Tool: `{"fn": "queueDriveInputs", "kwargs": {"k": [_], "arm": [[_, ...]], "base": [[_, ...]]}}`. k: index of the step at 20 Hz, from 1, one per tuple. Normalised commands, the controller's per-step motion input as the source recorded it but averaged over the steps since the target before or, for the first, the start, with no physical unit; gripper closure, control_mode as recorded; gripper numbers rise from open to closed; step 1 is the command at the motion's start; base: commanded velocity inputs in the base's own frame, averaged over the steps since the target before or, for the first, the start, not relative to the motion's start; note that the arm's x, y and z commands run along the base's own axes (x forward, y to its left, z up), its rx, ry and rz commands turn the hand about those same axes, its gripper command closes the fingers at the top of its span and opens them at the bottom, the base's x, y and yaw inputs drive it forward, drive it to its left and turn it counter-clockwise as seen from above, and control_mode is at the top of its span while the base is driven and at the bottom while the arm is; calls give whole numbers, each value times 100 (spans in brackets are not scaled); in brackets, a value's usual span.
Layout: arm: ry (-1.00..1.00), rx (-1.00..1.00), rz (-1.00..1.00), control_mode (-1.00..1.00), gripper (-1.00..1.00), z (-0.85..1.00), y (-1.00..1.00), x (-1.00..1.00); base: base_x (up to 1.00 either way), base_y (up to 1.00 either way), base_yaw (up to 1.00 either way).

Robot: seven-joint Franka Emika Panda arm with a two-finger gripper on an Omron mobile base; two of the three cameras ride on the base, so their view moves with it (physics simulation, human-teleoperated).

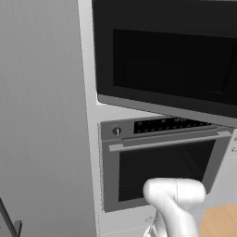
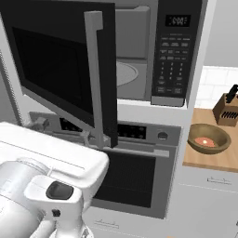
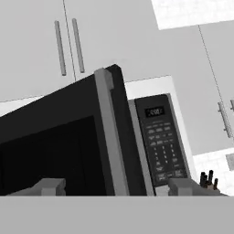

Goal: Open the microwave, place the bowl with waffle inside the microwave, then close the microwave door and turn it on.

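Observation:
The microwave [image 2: 174, 51] is built in above an oven, and the microwave door [image 2: 56, 69] stands swung out to the left, baring the light grey inside [image 2: 130, 69]. A long grey handle [image 2: 95, 69] runs down the door's free edge. In the left base view the door's black front [image 1: 171, 60] faces me. The bowl [image 2: 208, 138], wooden with the waffle [image 2: 204, 142] in it, rests on the counter to the right. In the hand view my gripper [image 3: 114, 188] is open. Its fingertips [image 3: 48, 186] stand wide apart on either side of the handle [image 3: 109, 137], holding nothing.
A silver-framed oven [image 2: 135, 176] with knobs sits below the microwave, also in the left base view [image 1: 162, 166]. A knife block [image 2: 227, 110] stands on the wooden counter [image 2: 218, 160] behind the bowl. Upper cabinets [image 3: 68, 45] with bar handles hang above the microwave.

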Motion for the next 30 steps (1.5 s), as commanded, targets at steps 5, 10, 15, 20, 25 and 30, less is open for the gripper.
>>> {"fn": "queueDriveInputs", "kwargs": {"k": [5,10,15,20,25,30], "arm": [[33,30,28,-100,-100,-10,-86,19],[48,44,19,-100,-100,-16,-33,21],[29,32,5,-100,-100,-77,12,23],[23,40,0,-100,-100,-75,0,65],[16,38,2,-100,-100,3,0,99],[21,29,9,-100,-100,1,0,100]], "base": [[0,0,0],[0,0,0],[0,0,0],[0,0,0],[0,0,0],[0,0,0]]}}
